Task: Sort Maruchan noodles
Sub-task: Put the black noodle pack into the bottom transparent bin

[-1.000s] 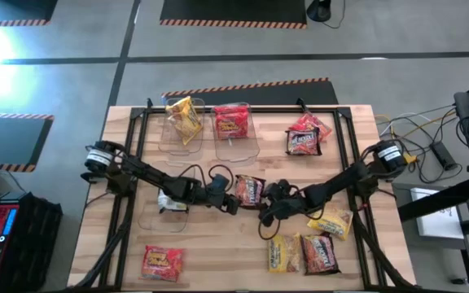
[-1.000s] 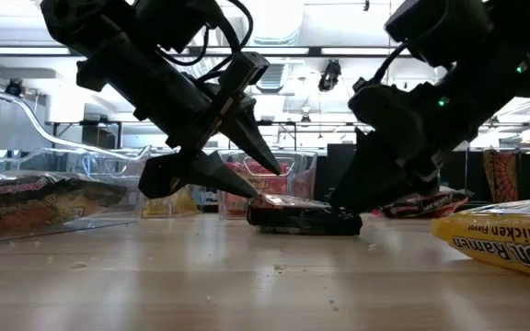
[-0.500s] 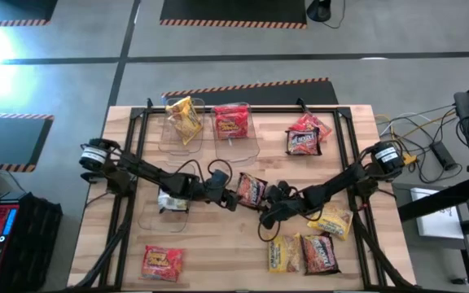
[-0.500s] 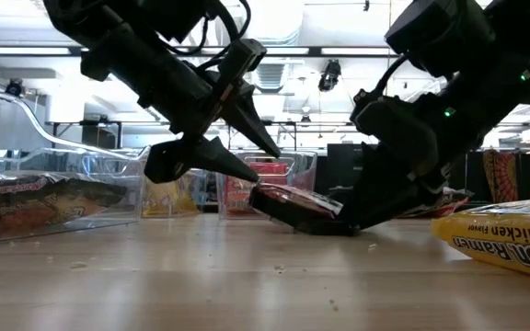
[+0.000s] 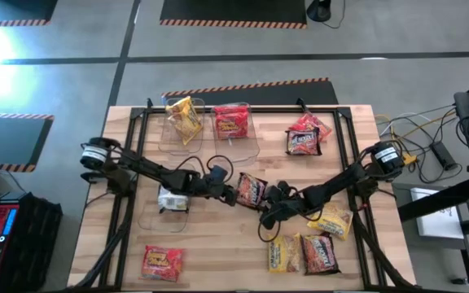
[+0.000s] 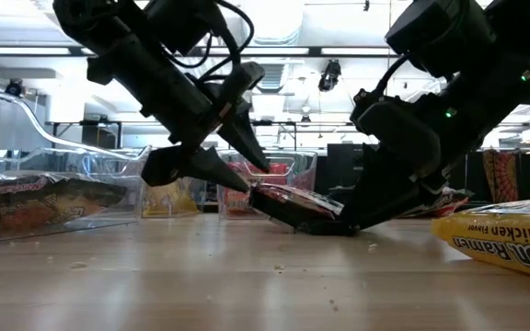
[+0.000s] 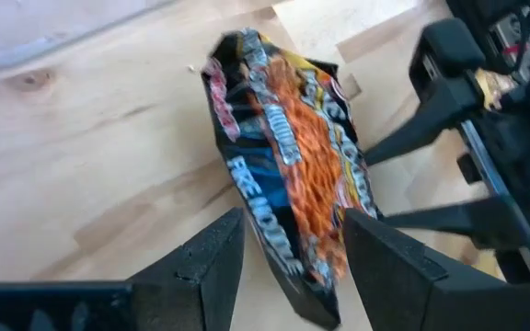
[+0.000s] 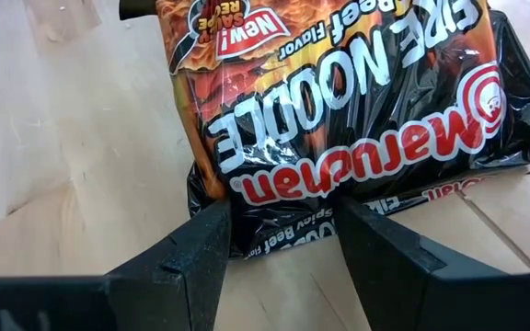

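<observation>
1. Sitting nearest the low camera, a yellow packet [image 6: 513,241] lies flat at the table's [image 5: 218,244] front right, well apart from the action.
2. Mid-table, both grippers meet at one dark packet [image 5: 251,191]. The right gripper [image 8: 279,244] has its fingers [image 8: 187,257] part open around the packet's near edge; the right wrist view shows the printed face [image 8: 339,110] beyond the fingertips, with bare wood in the gap between them.
3. From the low view alone, the dark packet [image 6: 297,204] is tilted, its left end lifted off the wood and its right end down under the right gripper [image 6: 357,216].
4. The left gripper [image 7: 288,253] comes from the opposite side, fingers parted on either side of the packet's edge [image 7: 293,175]. Whether they actually pinch it, I cannot tell.
5. Only the high view gives the full spread: two packets [image 5: 304,254] near the front right, a red one [image 5: 163,262] front left, and the left gripper [image 5: 228,194] beside a clear bin [image 5: 165,203].
6. Farther back, a yellow packet [image 5: 184,118] and a red packet [image 5: 232,120] sit in clear bins [image 5: 210,138], with more red packets [image 5: 306,134] loose at back right.
</observation>
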{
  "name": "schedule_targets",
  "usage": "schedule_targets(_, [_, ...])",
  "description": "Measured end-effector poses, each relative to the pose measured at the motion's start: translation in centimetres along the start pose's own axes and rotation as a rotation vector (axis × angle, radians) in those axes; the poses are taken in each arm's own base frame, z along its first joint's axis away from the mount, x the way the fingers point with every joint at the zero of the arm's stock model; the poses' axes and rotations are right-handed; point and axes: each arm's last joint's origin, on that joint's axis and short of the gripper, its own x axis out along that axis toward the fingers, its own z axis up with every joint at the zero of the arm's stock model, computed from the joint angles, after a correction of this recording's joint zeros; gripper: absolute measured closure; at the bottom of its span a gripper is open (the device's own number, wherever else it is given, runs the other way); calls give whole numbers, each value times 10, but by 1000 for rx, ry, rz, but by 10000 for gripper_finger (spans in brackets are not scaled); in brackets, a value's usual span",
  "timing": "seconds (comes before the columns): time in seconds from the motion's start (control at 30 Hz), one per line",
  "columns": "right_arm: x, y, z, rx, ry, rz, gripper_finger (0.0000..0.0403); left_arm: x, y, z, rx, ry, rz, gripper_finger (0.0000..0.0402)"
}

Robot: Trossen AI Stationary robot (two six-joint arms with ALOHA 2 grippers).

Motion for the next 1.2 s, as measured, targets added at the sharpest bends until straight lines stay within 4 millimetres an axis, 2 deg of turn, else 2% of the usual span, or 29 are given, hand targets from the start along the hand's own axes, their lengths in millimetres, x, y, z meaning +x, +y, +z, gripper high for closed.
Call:
schedule_targets(0.3, [0, 0, 0, -12, 0, 0, 211, 13, 8, 3, -22, 31, -2, 233])
schedule_targets(0.5, [0, 0, 0, -25, 0, 0, 211, 19, 5, 9, -33, 35, -100, 233])
schedule_targets(0.73, [0, 0, -1, -27, 2, -1, 211, 29, 15, 3, -41, 87, -54, 233])
schedule_targets(1.2, [0, -1, -1, -33, 13, -13, 211, 19, 17, 2, -23, 162, -5, 233])
